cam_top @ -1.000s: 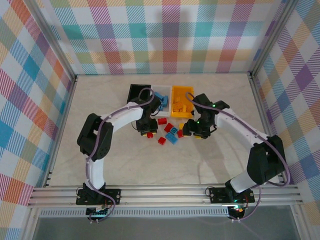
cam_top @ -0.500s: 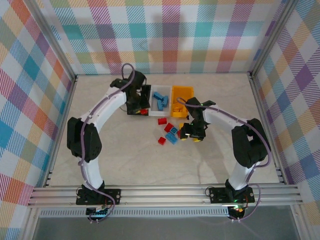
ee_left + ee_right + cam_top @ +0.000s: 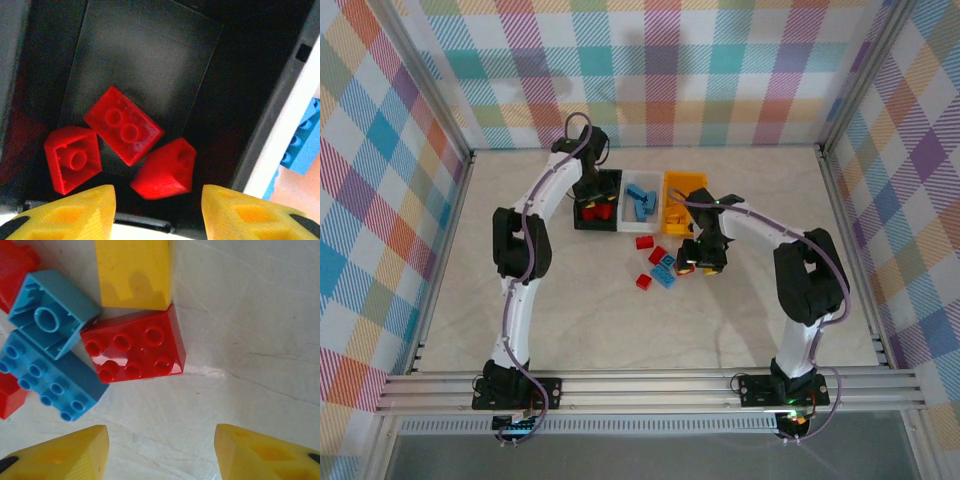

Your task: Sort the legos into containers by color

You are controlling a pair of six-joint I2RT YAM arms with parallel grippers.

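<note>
- Near the upper middle of the overhead view, the black bin (image 3: 613, 190), white bin (image 3: 642, 226) and yellow bin (image 3: 685, 185) stand side by side on the counter (image 3: 570, 300), with their long sides running up the frame.
- Three red bricks (image 3: 124, 125) lie on the black bin's floor. The two-stud one has its studs up, and its long axis runs from upper left to lower right.
- The left claw (image 3: 159, 200) hangs over them, part-way apart and empty. Half a second ago it carried a red brick at the bin's near edge.
- At centre right, the right claw (image 3: 162, 447) hovers over the loose pile, moderately wide and holding nothing. It has come down.
- Just above it in the wrist view lies a six-stud red brick (image 3: 134, 352), studs up, lying roughly left to right. It touches a yellow brick (image 3: 134, 272) and blue bricks (image 3: 50, 312).
</note>
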